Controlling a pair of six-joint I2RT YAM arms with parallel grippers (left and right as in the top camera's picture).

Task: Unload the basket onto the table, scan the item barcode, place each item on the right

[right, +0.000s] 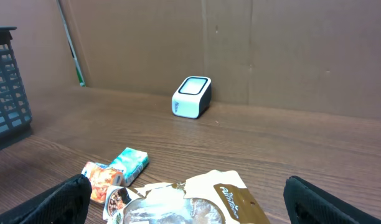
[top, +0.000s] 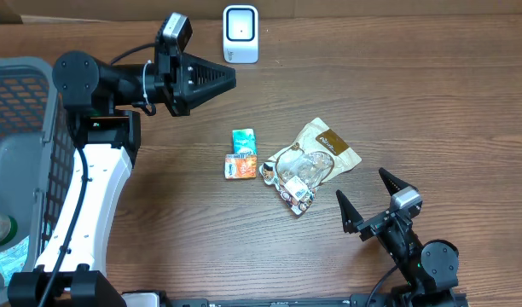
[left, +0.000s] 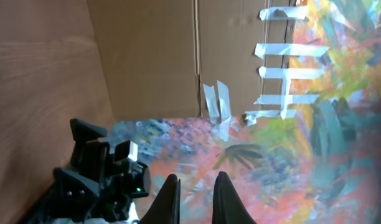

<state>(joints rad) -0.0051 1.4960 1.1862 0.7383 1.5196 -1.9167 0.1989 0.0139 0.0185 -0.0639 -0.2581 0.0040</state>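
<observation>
Several small items lie mid-table: a teal pack (top: 243,141), an orange pack (top: 240,166) and a tan and clear pouch (top: 316,158). The white barcode scanner (top: 240,34) stands at the far edge. My left gripper (top: 232,78) hovers raised, left of the scanner, shut and empty. My right gripper (top: 363,188) stands open near the front right, just right of the pouch, holding nothing. The right wrist view has the scanner (right: 192,97), the teal pack (right: 129,164), the orange pack (right: 98,179) and the pouch (right: 231,198) ahead of the right gripper (right: 190,211). A white label shows on the pouch.
A grey mesh basket (top: 49,119) stands at the table's left edge with some items in it; its wall (right: 7,81) shows in the right wrist view. Cardboard walls close off the back. The left wrist view faces cardboard and a colourful cloth, the left gripper (left: 197,180) low in frame.
</observation>
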